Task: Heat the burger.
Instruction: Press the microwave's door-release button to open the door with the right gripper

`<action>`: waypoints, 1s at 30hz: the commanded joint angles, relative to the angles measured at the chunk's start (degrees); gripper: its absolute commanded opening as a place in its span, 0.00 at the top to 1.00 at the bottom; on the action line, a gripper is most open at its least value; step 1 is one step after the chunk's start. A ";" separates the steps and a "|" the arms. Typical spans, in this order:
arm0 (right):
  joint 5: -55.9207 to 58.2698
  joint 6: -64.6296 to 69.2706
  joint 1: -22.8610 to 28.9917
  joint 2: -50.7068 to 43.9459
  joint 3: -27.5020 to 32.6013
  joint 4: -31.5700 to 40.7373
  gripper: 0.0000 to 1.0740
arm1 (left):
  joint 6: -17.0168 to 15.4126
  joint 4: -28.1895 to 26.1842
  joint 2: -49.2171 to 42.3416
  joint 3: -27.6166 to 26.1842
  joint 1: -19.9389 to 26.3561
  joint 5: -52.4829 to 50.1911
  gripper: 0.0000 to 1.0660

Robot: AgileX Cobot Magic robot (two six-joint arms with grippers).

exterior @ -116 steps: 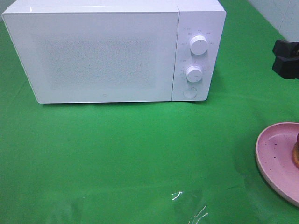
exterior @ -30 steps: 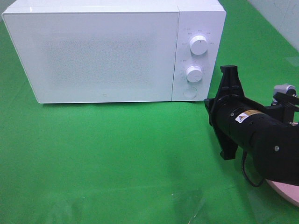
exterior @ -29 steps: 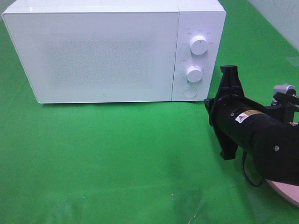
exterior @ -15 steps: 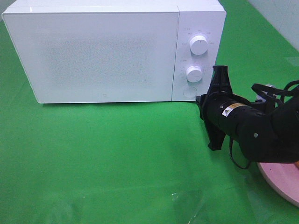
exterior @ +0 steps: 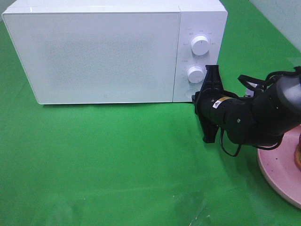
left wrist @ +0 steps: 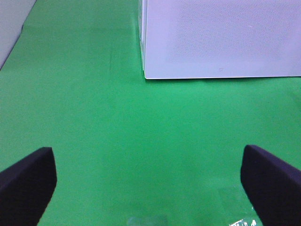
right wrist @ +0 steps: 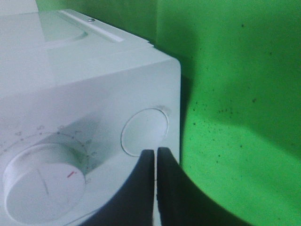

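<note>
**Hazards**

1. The burger [exterior: 298,157] sits on the pink plate [exterior: 277,169] at the near right of the surface [exterior: 117,165], with only a sliver of it in frame. The right arm [exterior: 249,120] hangs over the plate's far rim. A careless pull-back could clip the plate or the burger.
2. The right jaws are closed, tips pressed together, and meet the round button [right wrist: 144,131] at its rim rather than its centre. Contact looks likely, but the wrist view does not settle it. A push from this spot may skid onto the panel and fail to release the door [exterior: 94,56].
3. The lower knob [exterior: 195,74] lies just beside the tips, so sideways drift could turn it.
4. If the door springs toward the front, its free edge may strike the arm parked at the latch side.
5. A hard push could slide the microwave [exterior: 202,14] backward.

**Pose**

- The left jaws stand wide open and empty. They are low over bare surface, facing the microwave's front corner and well apart from it.
- The right arm reaches in from the right, forearm roughly level, with its wrist close against the control panel below the two knobs.
- The door is shut, and the burger has not yet been picked up.
</note>
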 commanded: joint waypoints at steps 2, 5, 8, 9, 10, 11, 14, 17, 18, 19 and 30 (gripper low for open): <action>0.34 0.11 -0.34 1.78 -2.64 -0.80 1.00 | -0.34 0.11 -1.03 0.11 0.23 -0.23 0.06; 0.34 0.29 -0.34 3.55 -4.41 -0.74 1.00 | -0.34 0.11 -1.03 0.11 0.23 -0.23 0.06; 0.29 0.06 -1.60 4.93 -6.02 -0.69 1.00 | -0.34 0.11 -1.03 0.11 0.23 -0.23 0.06; 0.29 0.06 -1.60 4.93 -6.02 -0.69 1.00 | -0.34 0.11 -1.03 0.11 0.23 -0.23 0.06; 0.34 -0.23 -2.58 5.39 -6.65 -0.69 1.00 | -0.34 0.11 -1.03 0.11 0.23 -0.23 0.06; 0.34 -0.23 -2.58 5.39 -6.65 -0.69 1.00 | -0.34 0.11 -1.03 0.11 0.23 -0.23 0.06; 0.46 -0.40 -3.38 6.19 -7.39 -0.80 1.00 | -0.34 0.11 -1.03 0.11 0.23 -0.23 0.06; 0.17 -0.40 -3.61 7.05 -8.31 -0.97 1.00 | -0.34 0.11 -1.03 0.11 0.23 -0.23 0.06; 0.17 -0.40 -3.61 7.05 -8.31 -0.97 1.00 | -0.34 0.11 -1.03 0.11 0.23 -0.23 0.06; -0.17 -0.40 -3.61 7.33 -8.77 -0.97 1.00 | -0.34 0.11 -1.03 0.11 0.23 -0.23 0.06; -8.88 -0.57 -3.61 7.16 -8.77 -2.06 1.00 | -0.34 0.11 -1.03 0.11 0.23 -0.23 0.06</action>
